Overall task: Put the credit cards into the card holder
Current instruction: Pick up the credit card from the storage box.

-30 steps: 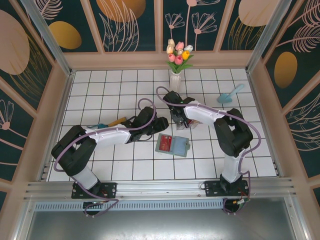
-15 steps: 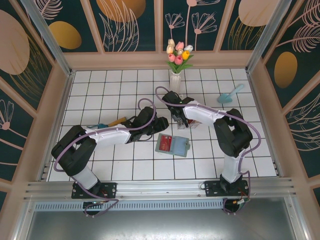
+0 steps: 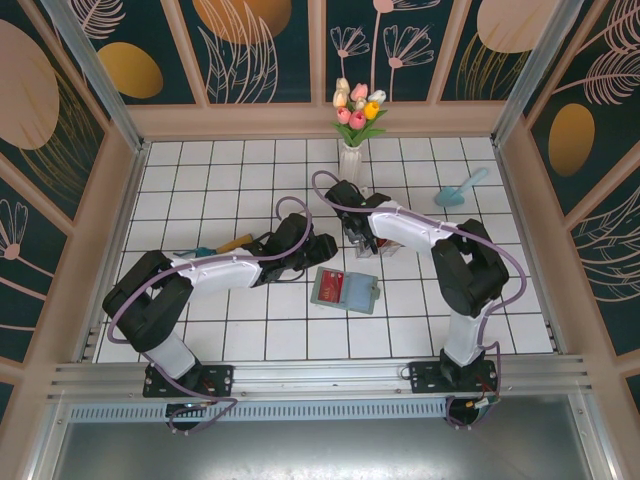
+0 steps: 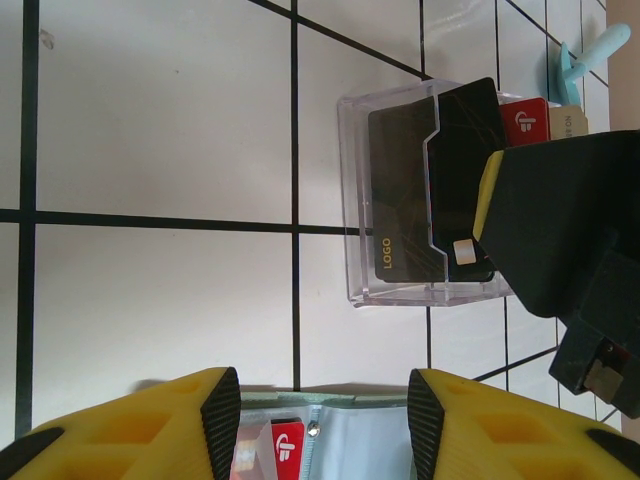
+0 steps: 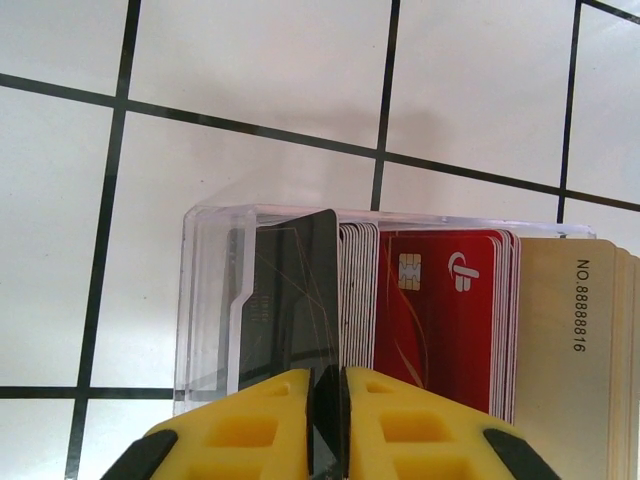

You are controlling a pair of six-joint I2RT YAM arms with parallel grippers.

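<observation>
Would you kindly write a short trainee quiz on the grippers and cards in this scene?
1. True or false: the right gripper pinches a red plastic card.
2. Fill in: the left gripper, by the grey-green folding wallet, has its jaws ___.
3. The tan plastic cards stand in: A the clear plastic box; B the wallet; C the left gripper.
Key: 1 false, it pinches a thin dark grey card; 2 open; 3 A.
</observation>
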